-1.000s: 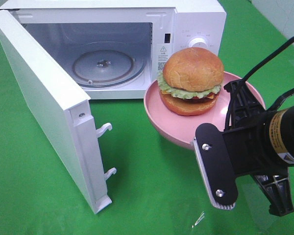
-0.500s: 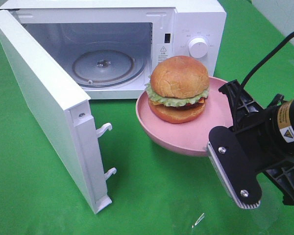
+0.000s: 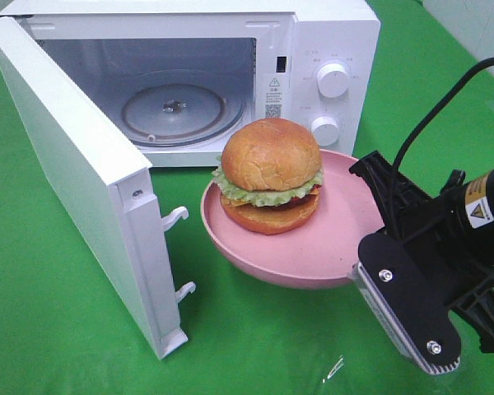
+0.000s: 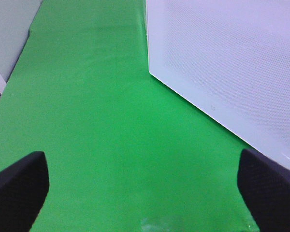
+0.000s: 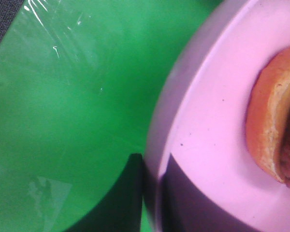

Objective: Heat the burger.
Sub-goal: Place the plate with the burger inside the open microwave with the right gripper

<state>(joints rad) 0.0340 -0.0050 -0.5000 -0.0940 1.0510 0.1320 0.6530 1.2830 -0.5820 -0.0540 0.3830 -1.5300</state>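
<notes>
Burger [image 3: 270,169] — glossy domed bun, frilly lettuce — on round pink plate [image 3: 333,247].

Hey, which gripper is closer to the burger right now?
Right. The right gripper is shut on the rim of the pink plate carrying the burger. The left gripper hangs open over the green cloth beside the microwave door, burger out of its view.
</notes>
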